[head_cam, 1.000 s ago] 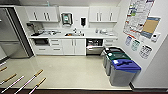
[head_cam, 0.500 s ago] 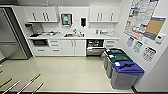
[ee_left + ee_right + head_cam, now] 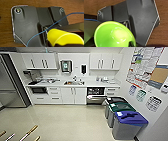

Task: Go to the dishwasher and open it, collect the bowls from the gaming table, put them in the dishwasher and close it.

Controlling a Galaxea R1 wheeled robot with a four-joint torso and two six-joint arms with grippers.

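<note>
A tall steel refrigerator (image 3: 11,84) stood at the left of the kitchenette, then the white counter (image 3: 72,85) with its sink (image 3: 73,83). Below the counter, right of the sink, the dishwasher (image 3: 95,95) stood open, its dark racks showing. Three lidded bins (image 3: 125,118) lined the right wall. Close against the left wrist camera sat a yellow bowl (image 3: 62,37); by the right wrist camera, a light green bowl (image 3: 114,35). Whether either gripper's fingers were spread or pinching could not be told

Open dishwasher (image 3: 95,95) under counter; yellow bowl (image 3: 62,37), green bowl (image 3: 114,35).
</note>
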